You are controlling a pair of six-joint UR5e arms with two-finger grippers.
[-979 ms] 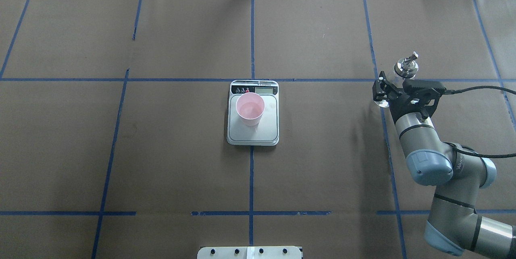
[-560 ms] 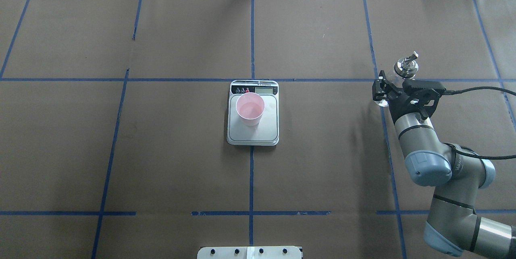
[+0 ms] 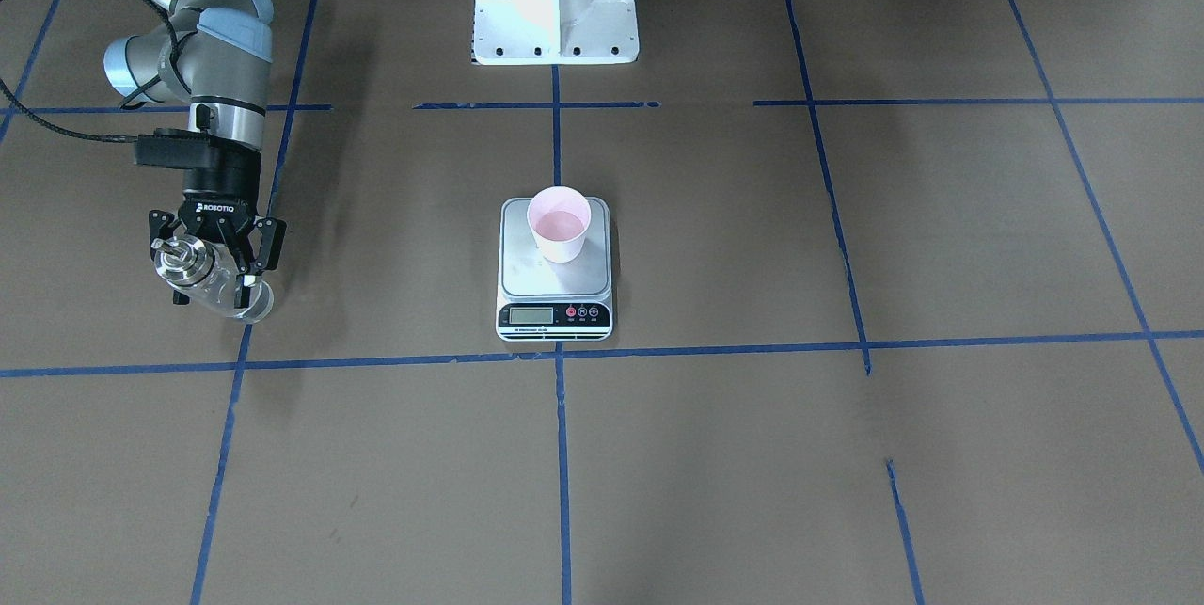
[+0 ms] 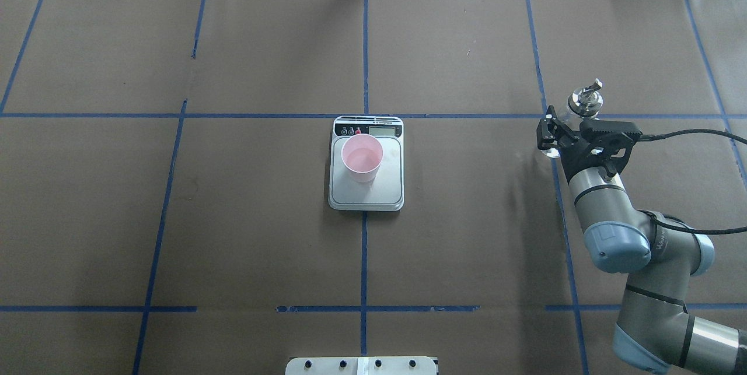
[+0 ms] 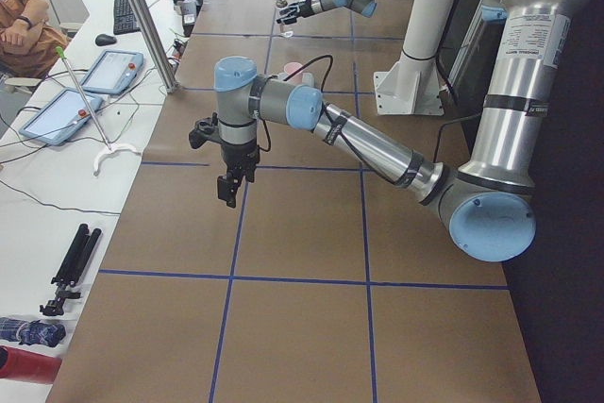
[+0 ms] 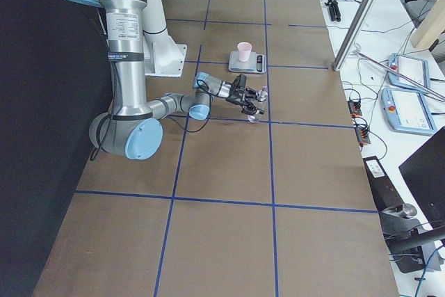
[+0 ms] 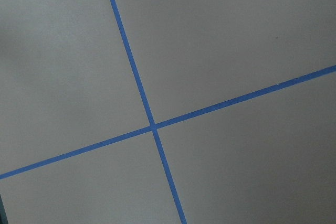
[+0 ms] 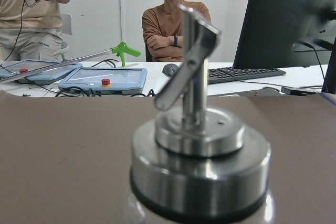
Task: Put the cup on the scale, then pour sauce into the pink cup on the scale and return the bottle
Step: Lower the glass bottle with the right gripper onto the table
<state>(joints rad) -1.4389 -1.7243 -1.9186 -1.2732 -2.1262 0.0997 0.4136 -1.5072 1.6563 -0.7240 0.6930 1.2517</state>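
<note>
Scale point(image 4: 366, 195): we are seeing it lying flat on the brown paper-covered table point(image 4: 251, 235), with its display strip on the side away from the robot.
Pink cup point(image 4: 362, 157): we are finding it standing upright on the scale's steel platform, towards the display end and a little left of the platform's middle.
Sauce point(image 3: 559, 228): we are making out only a slightly darker disc low inside the cup on the scale; how much is in there we cannot tell.
Right gripper point(image 3: 213, 291): it is clasping the bottle's glass body, one finger on each side, well apart from the scale on the robot's right.
Bottle point(image 4: 585, 98): we are seeing it roughly upright in that grasp, silver pour spout uppermost; whether its base is touching the table we cannot tell.
Left gripper point(image 5: 228, 193): it is hanging over a blue tape line, well apart from the scale on the other side; it is released.
Seated person point(image 8: 176, 32): sitting with arms folded, far beyond the scale, past the table's edge.
</note>
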